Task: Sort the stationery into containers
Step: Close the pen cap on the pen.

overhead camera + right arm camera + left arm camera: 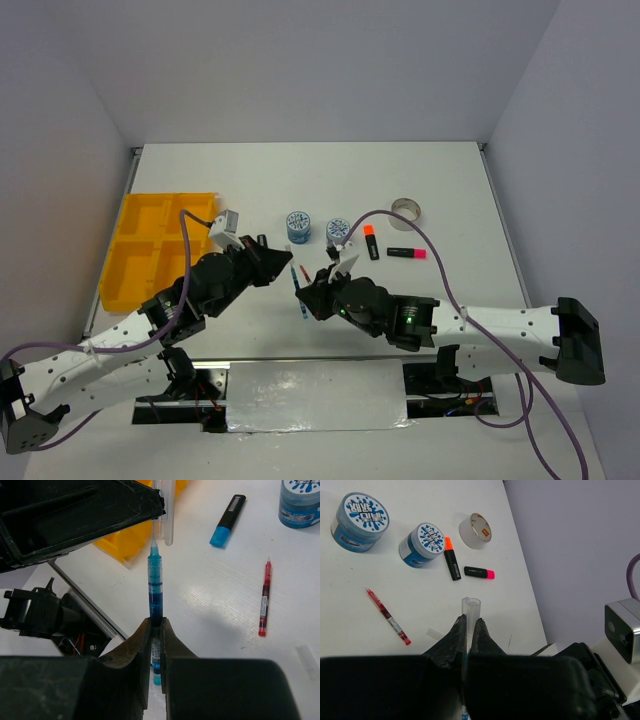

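Note:
My right gripper [155, 621] is shut on the lower barrel of a thin blue pen [155, 587], which points away from it. My left gripper [470, 619] is shut on a clear pen cap [470, 609]. The pen's tip sits right at the mouth of that cap [163, 515]. Both grippers meet above the table's middle [296, 282]. A red pen [387, 616] lies on the table, with two blue-white jars [360, 515] [422, 544], an orange highlighter [451, 560], a pink highlighter [480, 573] and a silvery tape ring [475, 530] beyond. The blue highlighter [227, 522] lies near the yellow tray [155, 245].
A second small clear cap [434, 634] lies on the table near the red pen. The tray stands at the left edge of the white table, its four compartments bare. White walls close in the table at the back and sides.

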Controlling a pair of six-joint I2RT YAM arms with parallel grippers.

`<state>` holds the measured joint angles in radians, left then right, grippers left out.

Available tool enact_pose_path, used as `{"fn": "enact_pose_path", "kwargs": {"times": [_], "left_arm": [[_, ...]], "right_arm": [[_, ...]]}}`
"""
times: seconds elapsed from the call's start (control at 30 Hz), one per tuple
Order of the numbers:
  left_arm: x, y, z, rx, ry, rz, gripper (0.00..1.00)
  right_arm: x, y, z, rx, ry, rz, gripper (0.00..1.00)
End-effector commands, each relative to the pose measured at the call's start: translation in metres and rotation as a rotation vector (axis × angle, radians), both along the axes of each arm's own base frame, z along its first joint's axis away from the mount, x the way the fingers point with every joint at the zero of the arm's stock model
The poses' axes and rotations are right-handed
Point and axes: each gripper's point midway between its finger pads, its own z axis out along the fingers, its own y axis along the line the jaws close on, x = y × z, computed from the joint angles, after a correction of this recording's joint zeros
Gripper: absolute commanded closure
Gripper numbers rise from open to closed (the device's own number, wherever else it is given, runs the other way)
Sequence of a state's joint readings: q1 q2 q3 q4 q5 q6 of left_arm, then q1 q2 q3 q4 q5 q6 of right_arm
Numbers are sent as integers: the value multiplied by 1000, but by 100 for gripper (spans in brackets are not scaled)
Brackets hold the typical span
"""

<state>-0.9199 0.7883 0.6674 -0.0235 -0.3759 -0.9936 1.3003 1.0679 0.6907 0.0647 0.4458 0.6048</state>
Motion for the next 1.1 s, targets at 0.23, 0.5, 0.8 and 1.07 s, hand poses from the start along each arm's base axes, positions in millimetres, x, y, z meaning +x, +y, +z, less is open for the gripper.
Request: {"fn": "enact_pose_path", "kwargs": {"times": [0.23, 0.5, 0.8, 1.07], "left_arm": [[-4, -4, 12, -27, -48, -36, 100], [-5, -10, 17, -25, -80, -71, 100], [-11, -21, 21, -19, -146, -153, 100], [-14, -26, 17, 7, -176, -192, 100]], "right_arm": [[15, 1, 46, 42, -73, -63, 100], [22, 0, 51, 28, -78, -81, 100], [26, -2, 75, 61, -94, -102, 100], [39, -17, 102, 94, -118, -178, 100]]}}
